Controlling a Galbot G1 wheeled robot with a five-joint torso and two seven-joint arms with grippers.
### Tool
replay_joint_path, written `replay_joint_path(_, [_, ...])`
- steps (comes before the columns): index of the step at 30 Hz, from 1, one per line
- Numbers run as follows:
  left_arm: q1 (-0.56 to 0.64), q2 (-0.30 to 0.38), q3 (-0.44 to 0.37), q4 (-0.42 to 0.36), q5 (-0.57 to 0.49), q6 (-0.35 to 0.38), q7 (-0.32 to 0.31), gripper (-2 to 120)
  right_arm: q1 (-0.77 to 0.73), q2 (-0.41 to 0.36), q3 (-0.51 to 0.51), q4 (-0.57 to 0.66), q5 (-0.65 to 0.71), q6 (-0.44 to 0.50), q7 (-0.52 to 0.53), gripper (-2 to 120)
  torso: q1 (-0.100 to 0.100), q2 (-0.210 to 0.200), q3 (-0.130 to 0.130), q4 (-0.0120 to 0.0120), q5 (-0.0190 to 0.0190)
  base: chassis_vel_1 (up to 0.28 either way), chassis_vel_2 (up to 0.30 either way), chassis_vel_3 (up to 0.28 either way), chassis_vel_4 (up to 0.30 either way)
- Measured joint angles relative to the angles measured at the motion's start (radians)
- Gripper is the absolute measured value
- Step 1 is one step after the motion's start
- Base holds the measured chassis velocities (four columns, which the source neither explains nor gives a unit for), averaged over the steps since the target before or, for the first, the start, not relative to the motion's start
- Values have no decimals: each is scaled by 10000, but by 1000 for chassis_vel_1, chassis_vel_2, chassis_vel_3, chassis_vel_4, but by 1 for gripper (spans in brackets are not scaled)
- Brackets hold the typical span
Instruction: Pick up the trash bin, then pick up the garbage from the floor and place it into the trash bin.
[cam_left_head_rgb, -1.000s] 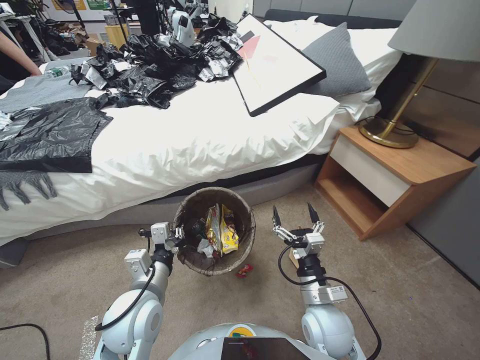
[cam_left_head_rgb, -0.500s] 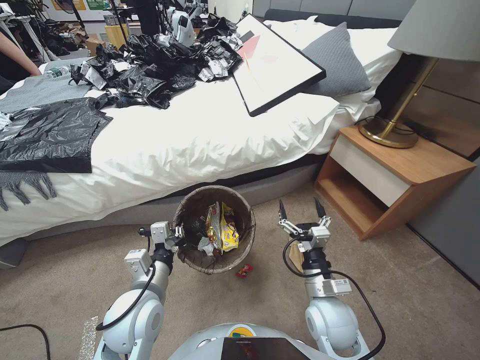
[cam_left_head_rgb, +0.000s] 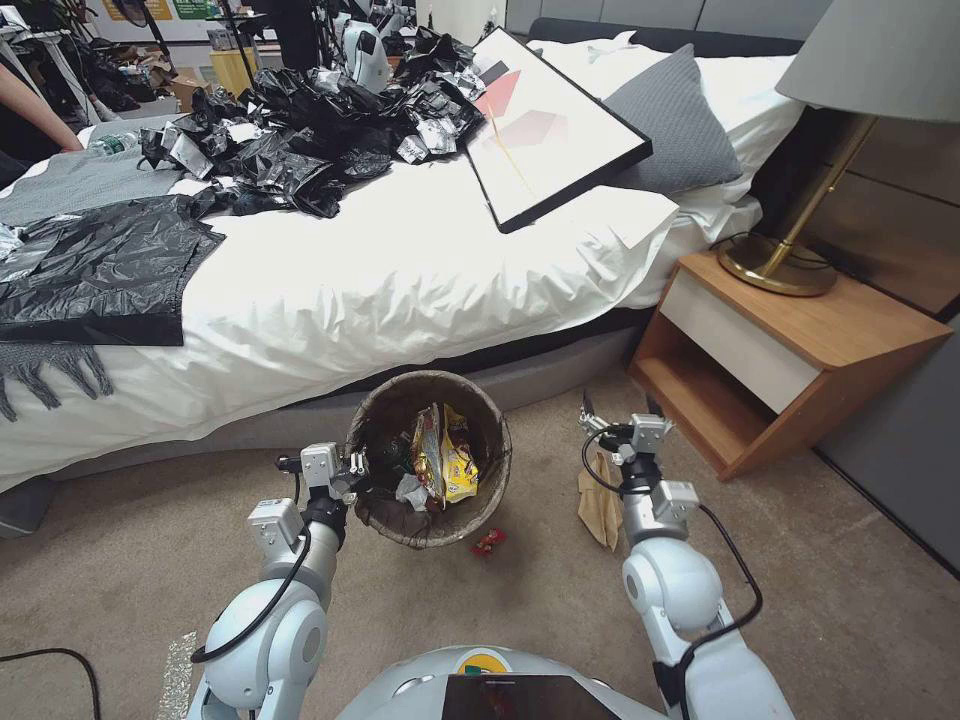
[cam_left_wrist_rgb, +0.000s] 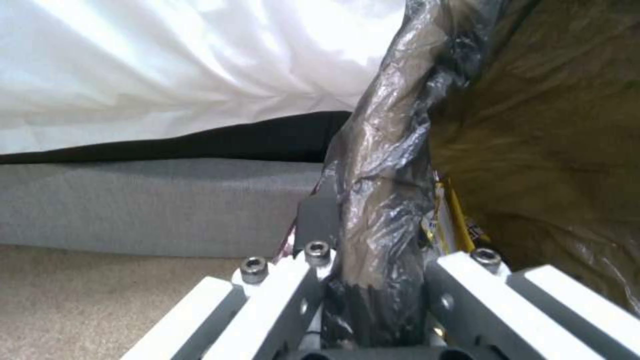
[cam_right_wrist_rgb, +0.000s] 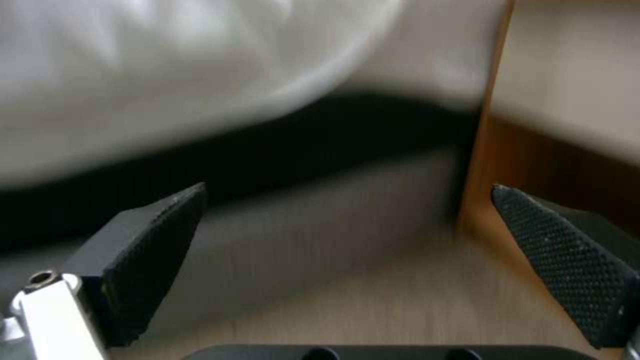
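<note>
The left gripper is hiding part of the trash bin rim, the bin's bag liner is covering the rim inside the jaws, the right arm is partly covering the brown paper scrap, and the right wrist view is blurring the bed sheet.

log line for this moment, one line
left claw: shut on trash bin rim | right claw: open, above floor | brown paper scrap, red wrapper: on floor
</note>
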Motion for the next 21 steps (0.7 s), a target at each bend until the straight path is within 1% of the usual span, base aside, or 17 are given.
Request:
replay_joint_path(1, [0, 0, 0, 0, 0, 0, 0, 2, 0, 0, 0, 0, 0, 0, 0, 100, 0, 0, 0, 0, 0, 0, 0, 0, 0])
replay_joint_path(4, [16, -3, -1, -7, 3, 19, -16, 2, 524, -119, -56, -871, 530, -1280, 86, 100, 1, 0, 0, 1, 1, 0, 0, 0, 0])
replay_joint_path(6, [16, -4, 0, -8, 4, 20, -16, 2, 574, -130, -73, -977, 568, -1397, 83, 100, 1, 0, 0, 2, 2, 0, 0, 0, 0])
replay_joint_path(7, [14, -6, 2, -8, 8, 27, -17, 2, 719, -144, -120, -1261, 585, -1603, 61, 100, 1, 0, 0, -2, 0, 0, 0, 0, 0])
replay_joint_path(8, [12, -7, 8, -9, 14, 29, -17, 2, 846, -149, -170, -1540, 582, -1726, 62, 100, 1, 0, 0, 0, -2, 0, 0, 0, 0])
replay_joint_path(9, [12, -7, 8, -9, 14, 29, -17, 2, 846, -149, -170, -1540, 582, -1726, 62, 100, 1, 0, 0, 0, -2, 0, 0, 0, 0])
replay_joint_path(11, [3, -9, 29, -8, 29, 32, -18, 2, 1059, -154, -268, -2153, 582, -1842, 46, 100, 1, 0, 0, 0, 1, 0, 0, 0, 0])
replay_joint_path(13, [3, -9, 33, -7, 33, 32, -18, 2, 1095, -158, -274, -2266, 581, -1857, 24, 100, 1, 0, 0, 0, 0, 0, 0, 0, 0])
replay_joint_path(14, [0, -9, 42, -5, 41, 32, -18, 2, 1230, -170, -289, -2736, 613, -1950, -67, 100, 1, 0, -1, 1, -2, 0, 0, 0, 0])
replay_joint_path(15, [0, -9, 42, -5, 41, 32, -18, 2, 1230, -170, -289, -2736, 613, -1950, -67, 100, 1, 0, -1, 1, -2, 0, 0, 0, 0])
replay_joint_path(17, [-1, -9, 45, 5, 50, 33, -16, 2, 1382, -170, -301, -3294, 633, -2017, -173, 100, 1, 0, -1, 0, 0, 0, 0, 0, 0])
replay_joint_path(21, [1, -9, 41, 8, 55, 33, -18, 2, 1462, -168, -308, -3569, 633, -2021, -225, 100, 1, 0, 0, -1, -1, 0, 0, 0, 0])
